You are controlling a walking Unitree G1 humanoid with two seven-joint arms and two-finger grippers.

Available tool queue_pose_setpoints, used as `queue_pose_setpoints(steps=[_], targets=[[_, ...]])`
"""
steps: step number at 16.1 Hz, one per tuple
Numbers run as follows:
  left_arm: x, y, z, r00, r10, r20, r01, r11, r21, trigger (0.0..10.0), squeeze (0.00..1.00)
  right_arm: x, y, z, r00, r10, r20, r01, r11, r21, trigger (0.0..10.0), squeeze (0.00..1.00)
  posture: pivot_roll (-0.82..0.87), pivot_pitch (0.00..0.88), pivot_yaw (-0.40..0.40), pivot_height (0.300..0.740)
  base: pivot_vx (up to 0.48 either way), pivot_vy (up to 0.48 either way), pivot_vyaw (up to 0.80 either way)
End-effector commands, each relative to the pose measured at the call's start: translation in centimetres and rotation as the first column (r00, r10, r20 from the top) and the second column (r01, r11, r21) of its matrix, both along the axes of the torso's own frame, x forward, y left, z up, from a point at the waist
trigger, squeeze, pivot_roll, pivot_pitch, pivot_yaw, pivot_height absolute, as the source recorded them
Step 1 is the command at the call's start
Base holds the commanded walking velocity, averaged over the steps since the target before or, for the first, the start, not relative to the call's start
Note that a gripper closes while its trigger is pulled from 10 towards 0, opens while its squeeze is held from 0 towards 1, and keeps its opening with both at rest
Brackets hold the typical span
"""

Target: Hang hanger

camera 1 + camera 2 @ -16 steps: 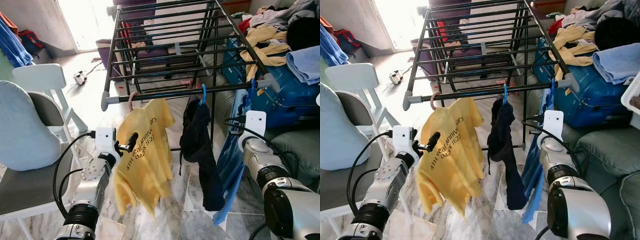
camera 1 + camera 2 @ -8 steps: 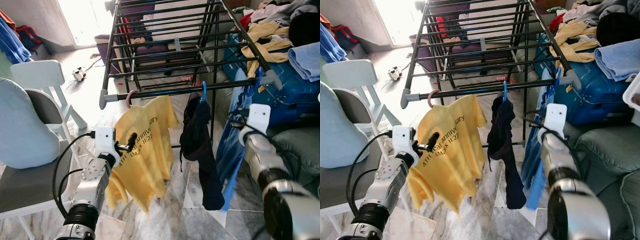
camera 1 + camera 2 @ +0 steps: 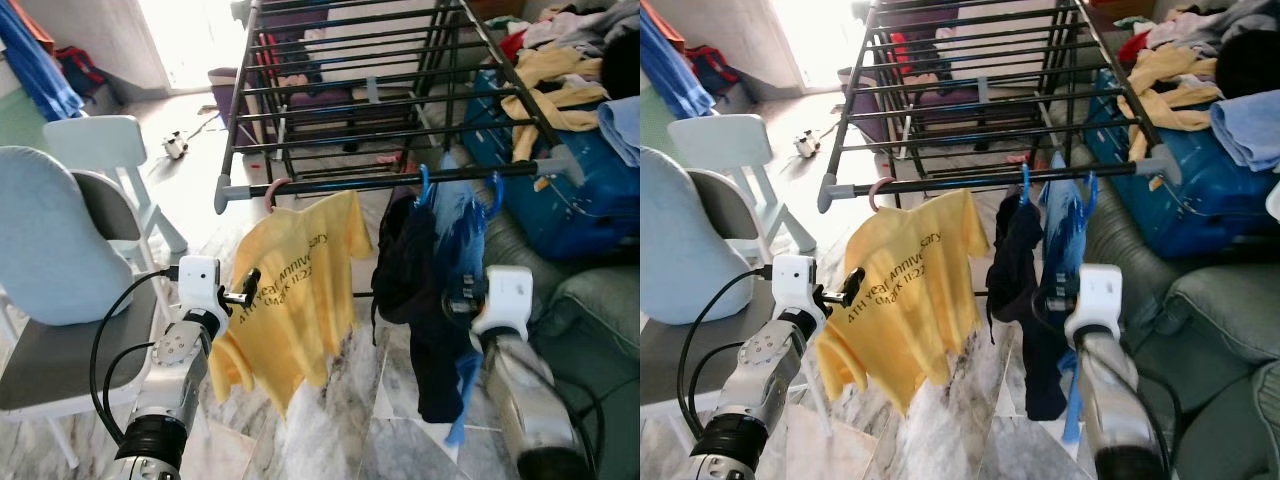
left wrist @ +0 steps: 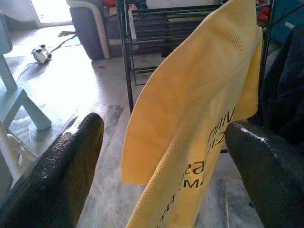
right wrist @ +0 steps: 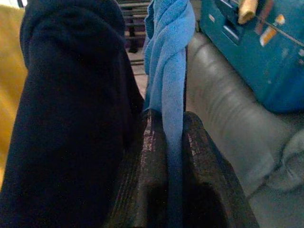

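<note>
A black drying rack has a front rail (image 3: pixel 330 183). On it a pink hanger (image 3: pixel 272 192) carries a yellow T-shirt (image 3: pixel 300 290). Beside it hang a dark garment (image 3: pixel 410 290) on a blue hanger and a blue garment (image 3: pixel 455 215) on another blue hanger (image 3: pixel 493 190). My right gripper (image 5: pixel 173 156) is shut on the blue garment's cloth, pressed close against the dark garment. My left gripper (image 4: pixel 161 161) is open, with the yellow shirt's sleeve edge hanging between its fingers (image 4: pixel 61 175) without touching them.
A grey-and-white chair (image 3: pixel 60 330) stands at my left, a small white chair (image 3: pixel 110 160) behind it. A blue suitcase (image 3: pixel 560 200) under a pile of clothes (image 3: pixel 570 70) and a grey sofa (image 3: pixel 600 300) are on the right. Marble floor lies below.
My right gripper has moved left with the blue garment, and its hanger has slid along the rail toward the dark garment. The camera has shifted a little. The left arm has barely moved.
</note>
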State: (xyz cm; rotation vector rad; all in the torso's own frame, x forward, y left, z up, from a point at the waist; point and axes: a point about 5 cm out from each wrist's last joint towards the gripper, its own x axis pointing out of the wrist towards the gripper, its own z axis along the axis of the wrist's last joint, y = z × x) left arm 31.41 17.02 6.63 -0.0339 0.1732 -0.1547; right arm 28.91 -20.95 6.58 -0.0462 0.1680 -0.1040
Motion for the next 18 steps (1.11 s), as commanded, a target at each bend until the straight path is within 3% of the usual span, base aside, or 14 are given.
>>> queue_pose_setpoints(steps=[1,7,18], targets=[[0.0,0.3,0.1,1.000,0.003,0.002,-0.003,1.000,0.021,10.0,0.00,0.7,0.5,1.9,0.997,0.012,0.076,-0.011,1.000,-0.010,10.0,0.00,-0.15,0.000,0.097,0.740,0.000,0.000,0.00],[-0.1,0.3,0.3,1.000,-0.001,0.006,0.001,0.999,0.036,10.0,0.00,0.8,1.0,3.2,0.997,0.008,0.080,-0.006,1.000,-0.027,10.0,0.00,-0.15,0.000,0.091,0.740,0.000,0.000,0.00],[0.0,0.4,0.4,1.000,0.015,0.007,-0.016,0.999,0.046,10.0,0.00,1.8,1.6,3.7,0.996,0.017,0.084,-0.016,1.000,-0.010,10.0,0.00,-0.14,0.000,0.083,0.740,-0.332,0.000,0.00]])
